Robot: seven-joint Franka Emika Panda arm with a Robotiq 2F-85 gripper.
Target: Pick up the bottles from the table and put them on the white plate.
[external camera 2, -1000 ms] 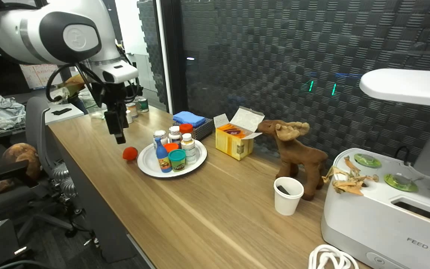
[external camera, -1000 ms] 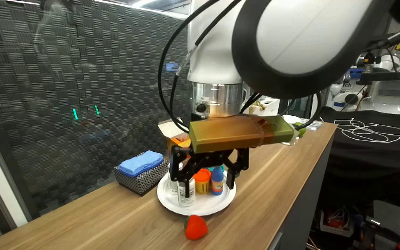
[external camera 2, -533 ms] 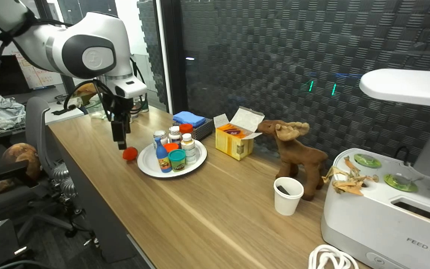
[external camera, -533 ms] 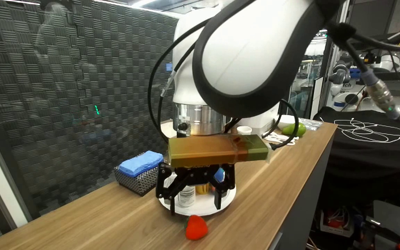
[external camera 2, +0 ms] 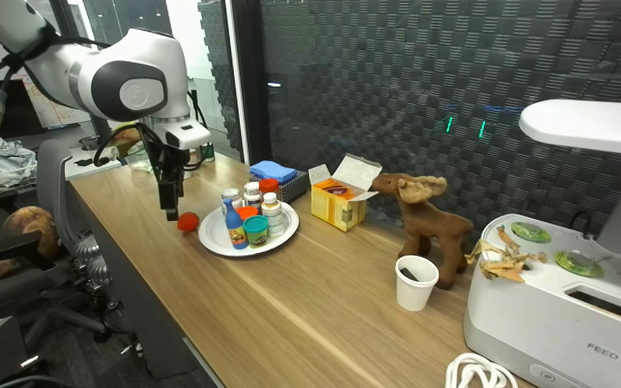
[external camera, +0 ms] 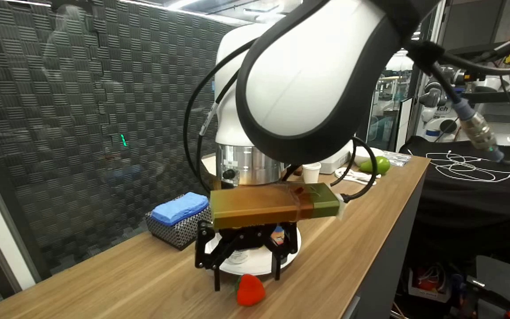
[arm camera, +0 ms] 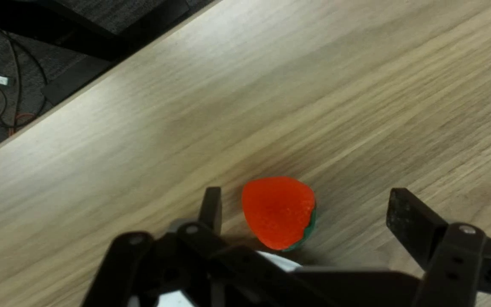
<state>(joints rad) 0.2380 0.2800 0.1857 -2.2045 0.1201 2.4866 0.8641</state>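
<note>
My gripper [arm camera: 305,204] has its black, flat-sided fingers [arm camera: 414,224] spread wide, pointing down. In the wrist view a strawberry [arm camera: 277,211] shows between them with bare wood on either side; it is rounded, smooth and matt red, green along an edge. It lies right beside the plate [external camera 2: 213,230]; whether the two touch I cannot tell.

The plate is round, flat and white, and bottles [external camera 2: 273,218] stand upright on it, bunched together: white-capped ones, a slim-necked blue bottle [external camera 2: 236,231], a squat tub [external camera 2: 257,235] with a teal lid.

The table [external camera 2: 299,312] is wood-grained. Its straight edge runs clear of the plate, leaving me a broad bare strip; more bare wood stretches between the plate and a paper cup [external camera 2: 414,293].

Near the plate, toward the dark weave-patterned wall [external camera 2: 397,64], are a blue block [external camera: 179,208] on a textured black base [external camera: 177,232] and a yellow cardboard box [external camera 2: 332,207] with raised flaps. Farther from it come a plush moose [external camera 2: 440,229] and a smooth white planter [external camera 2: 547,318].

In an exterior view an amber block [external camera: 255,206] on the gripper hides most of the bottles, and a green fruit [external camera: 383,165], well apart from the plate, shows there alone. The wrist view gives me only a sliver of plate, but also the floor [arm camera: 96,13] past the table's edge.
</note>
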